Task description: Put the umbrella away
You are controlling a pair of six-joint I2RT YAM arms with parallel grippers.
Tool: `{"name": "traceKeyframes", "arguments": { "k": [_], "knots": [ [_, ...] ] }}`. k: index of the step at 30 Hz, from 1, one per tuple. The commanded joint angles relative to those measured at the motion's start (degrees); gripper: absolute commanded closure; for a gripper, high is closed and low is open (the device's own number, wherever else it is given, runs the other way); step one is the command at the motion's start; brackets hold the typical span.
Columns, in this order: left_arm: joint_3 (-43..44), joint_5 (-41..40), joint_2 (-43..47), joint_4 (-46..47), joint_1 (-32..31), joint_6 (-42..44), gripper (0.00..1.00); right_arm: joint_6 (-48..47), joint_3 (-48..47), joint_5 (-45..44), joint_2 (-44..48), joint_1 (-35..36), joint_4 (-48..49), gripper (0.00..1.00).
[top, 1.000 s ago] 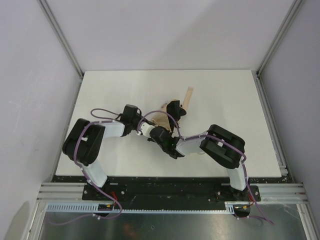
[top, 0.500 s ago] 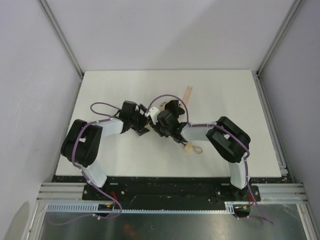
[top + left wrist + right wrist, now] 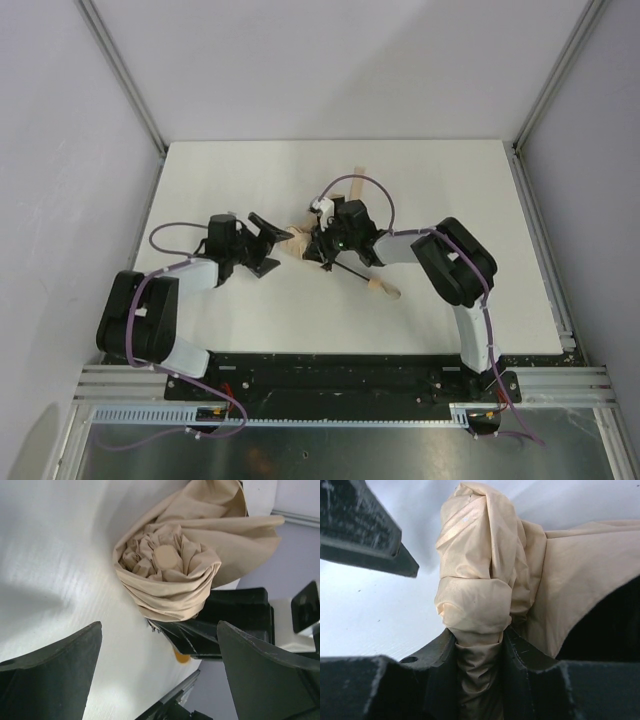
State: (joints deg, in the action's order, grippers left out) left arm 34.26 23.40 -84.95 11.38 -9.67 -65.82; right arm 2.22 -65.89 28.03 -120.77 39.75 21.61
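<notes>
tan umbrella (image 3: 480, 595) clamped in right gripper (image 3: 480, 680) – left gripper (image 3: 267, 245) gaping at its 9 o'clock – next: left grabs canopy tip.

White table (image 3: 200, 180); umbrella (image 3: 297, 243) slantwise at centre; flat tan strip (image 3: 358, 176) behind it, toward far edge.

Umbrella (image 3: 298, 243) at table (image 3: 200, 180) centre — left fingers (image 3: 50, 675) just left, right fingers (image 3: 532, 675) around it.

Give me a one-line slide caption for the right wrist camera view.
Right gripper clamped on the bunched tan canopy of the umbrella, with the white table behind.
</notes>
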Motion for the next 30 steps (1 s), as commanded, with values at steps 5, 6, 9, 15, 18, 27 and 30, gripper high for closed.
{"name": "traceKeyframes", "arguments": {
  "k": [5, 6, 9, 15, 18, 27, 30],
  "knots": [
    [-0.3, 0.5, -3.4, 6.6, -4.5, -8.4, 0.01, 8.6, 5.1, 10.9, -12.7, 0.1, -22.2, 1.0],
    [-0.7, -1.3, -3.8, 7.0, -5.3, -9.5, 0.01, 8.8, 5.0, 11.2, -12.8, -0.1, -22.2, 1.0],
    [-1.0, -6.8, -4.7, 8.7, -7.5, -10.8, 0.01, 9.0, 4.7, 12.0, -13.0, -0.6, -22.1, 1.0],
    [-2.5, -14.5, -6.1, 8.7, -7.9, -12.6, 0.05, 7.8, 4.6, 12.8, -12.4, -1.4, -22.7, 1.0],
    [-2.0, -17.1, -8.1, 7.3, -7.9, -11.9, 0.13, 7.7, 4.6, 13.5, -12.0, -1.5, -22.6, 1.0],
    [-0.2, -16.2, -15.7, 5.9, -8.4, -10.5, 0.56, 6.9, 4.7, 14.1, -10.0, -1.4, -23.0, 1.0],
    [-1.2, -16.7, -15.5, 5.6, -8.4, -8.9, 0.76, 6.5, 4.6, 13.3, -7.5, -1.1, -23.4, 1.0]
  ]
}}
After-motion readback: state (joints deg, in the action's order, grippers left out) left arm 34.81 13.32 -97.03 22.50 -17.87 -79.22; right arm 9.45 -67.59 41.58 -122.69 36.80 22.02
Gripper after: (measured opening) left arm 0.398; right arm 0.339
